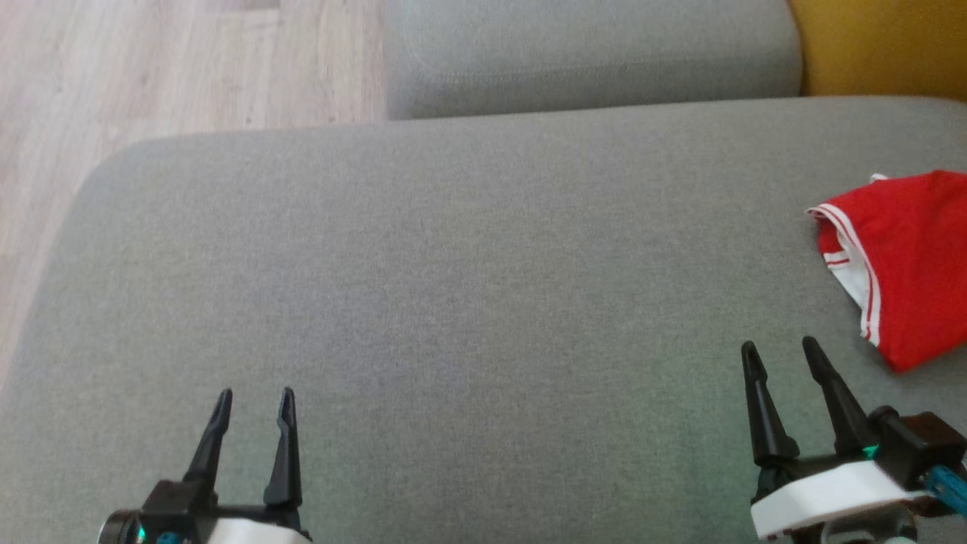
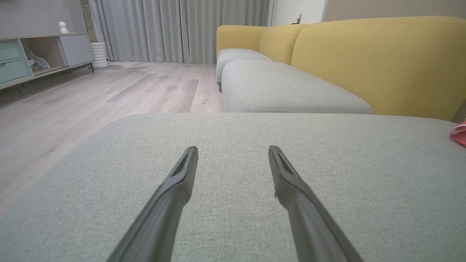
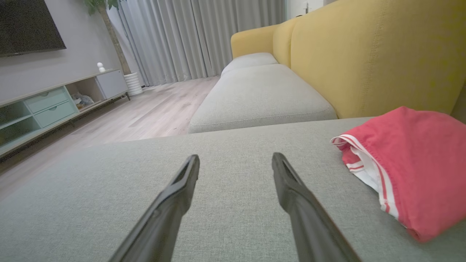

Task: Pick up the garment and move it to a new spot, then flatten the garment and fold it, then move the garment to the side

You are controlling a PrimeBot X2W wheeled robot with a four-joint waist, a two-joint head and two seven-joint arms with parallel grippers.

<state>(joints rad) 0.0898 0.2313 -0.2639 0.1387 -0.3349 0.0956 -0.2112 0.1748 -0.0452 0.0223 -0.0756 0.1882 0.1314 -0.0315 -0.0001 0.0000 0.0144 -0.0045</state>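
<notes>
A red garment (image 1: 903, 264) lies bunched at the right side of the grey sofa cushion (image 1: 453, 264). Left jaws and right jaws stand spread and empty, the right jaws near the garment, not touching.

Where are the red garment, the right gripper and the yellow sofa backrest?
red garment (image 1: 910, 264): head view, middle of its red cloth.
right gripper (image 1: 779, 344): head view, midway between its open fingertips.
yellow sofa backrest (image 3: 364, 62): right wrist view, its bare front face.

Broad grey sofa cushion (image 1: 453, 264), yellow backrest (image 3: 364, 54), pale wood floor (image 2: 109, 91), grey curtains (image 2: 164, 29), sideboard (image 3: 43, 105)
</notes>
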